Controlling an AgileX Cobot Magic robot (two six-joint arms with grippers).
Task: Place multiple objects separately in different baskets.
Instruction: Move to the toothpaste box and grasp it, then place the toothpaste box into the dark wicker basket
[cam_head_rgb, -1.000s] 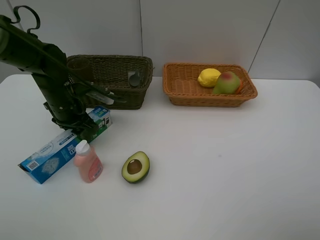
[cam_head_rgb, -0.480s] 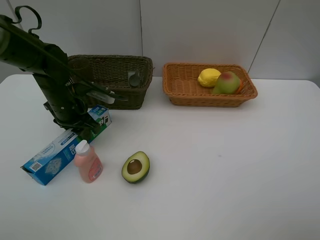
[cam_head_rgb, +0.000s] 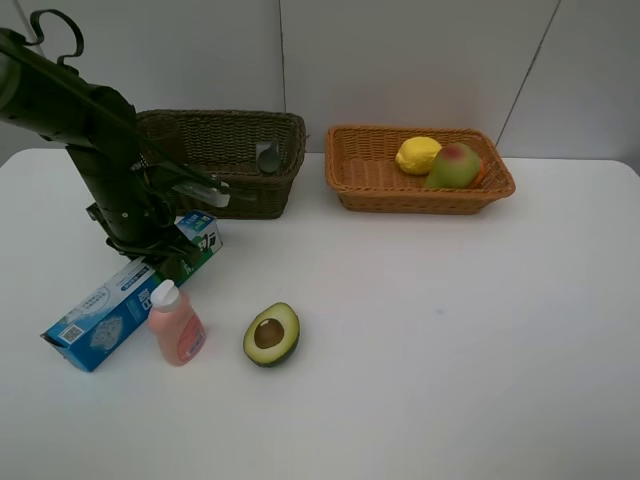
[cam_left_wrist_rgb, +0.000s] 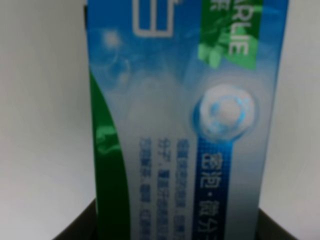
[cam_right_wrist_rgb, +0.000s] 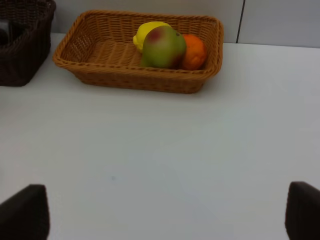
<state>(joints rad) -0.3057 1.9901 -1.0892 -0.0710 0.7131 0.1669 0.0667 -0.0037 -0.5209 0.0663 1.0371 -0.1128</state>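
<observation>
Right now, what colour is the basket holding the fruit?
The basket is orange-tan, clearest in the right wrist view.

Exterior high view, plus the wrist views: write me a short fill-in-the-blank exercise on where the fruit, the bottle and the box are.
1. The light wicker basket holds a lemon, a pear and an ____.
2. The halved avocado lies with its cut face turned ____.
3. The pink pump bottle stands ____ beside the toothpaste box.
4. The right end effector is ____, with nothing between its fingers.
Missing words: orange; up; upright; open.
</observation>
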